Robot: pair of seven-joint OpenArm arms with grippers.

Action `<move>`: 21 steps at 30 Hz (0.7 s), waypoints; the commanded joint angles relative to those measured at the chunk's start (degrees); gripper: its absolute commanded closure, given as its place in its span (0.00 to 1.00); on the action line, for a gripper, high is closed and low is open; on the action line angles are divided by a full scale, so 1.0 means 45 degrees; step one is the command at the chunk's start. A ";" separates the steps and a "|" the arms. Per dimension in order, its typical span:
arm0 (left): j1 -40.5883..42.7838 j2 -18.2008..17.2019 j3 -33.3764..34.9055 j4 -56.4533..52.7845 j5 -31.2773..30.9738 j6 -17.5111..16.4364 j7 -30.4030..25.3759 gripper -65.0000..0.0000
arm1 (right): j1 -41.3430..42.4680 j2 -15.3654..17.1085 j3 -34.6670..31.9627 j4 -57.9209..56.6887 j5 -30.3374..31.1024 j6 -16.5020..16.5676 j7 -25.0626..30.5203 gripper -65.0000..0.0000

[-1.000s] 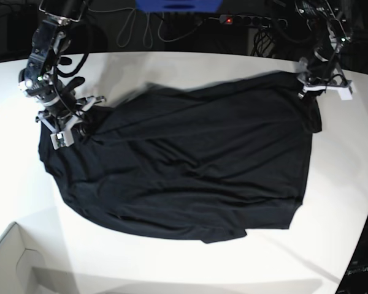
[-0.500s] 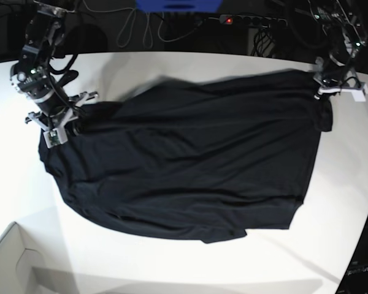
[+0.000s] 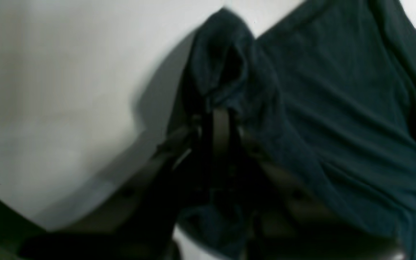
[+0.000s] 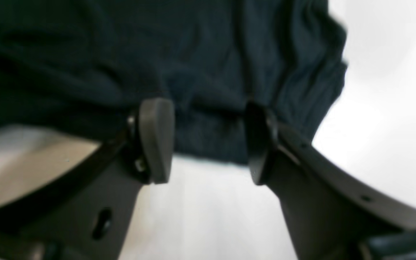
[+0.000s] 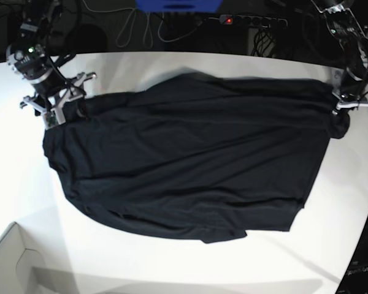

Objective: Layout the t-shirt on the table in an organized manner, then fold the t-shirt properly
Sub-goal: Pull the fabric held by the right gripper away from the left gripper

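While the t-shirt (image 5: 190, 156) lies spread dark-side up across the middle of the table (image 5: 172, 263), layout looks mostly done, folding not started. Left gripper (image 5: 349, 104) at 3 o'clock: jaws clenched on a bunched shirt corner. Right gripper (image 4: 208, 141) at 10 o'clock: jaws parted, straddling the hem, nothing grasped. Bottom edge at 6 o'clock is wrinkled and skewed; smoothing left, then folds.

Dark blur swallows the left gripper's fingers (image 3: 219, 130) amid bunched t-shirt (image 3: 338, 108); the counter (image 5: 356, 184) runs past the frame edge.
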 commanded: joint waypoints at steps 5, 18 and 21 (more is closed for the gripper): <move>-0.0330 -0.0175 -0.0044 0.0224 -0.0134 -0.0040 -0.0071 1.00 | 0.0086 0.0334 0.0056 -0.0662 0.0173 -0.0017 0.0284 0.50; -0.0252 -0.0116 -0.0064 0.0224 -0.0154 -0.0040 -0.0071 1.00 | 0.0555 0.0471 0.0134 -0.2068 0.0173 -0.0017 0.0303 0.50; -0.0252 -0.0116 -0.0064 0.0224 -0.0154 -0.0040 -0.0071 1.00 | 0.0555 0.0393 0.0779 -0.1873 0.0212 -0.0017 0.0303 0.50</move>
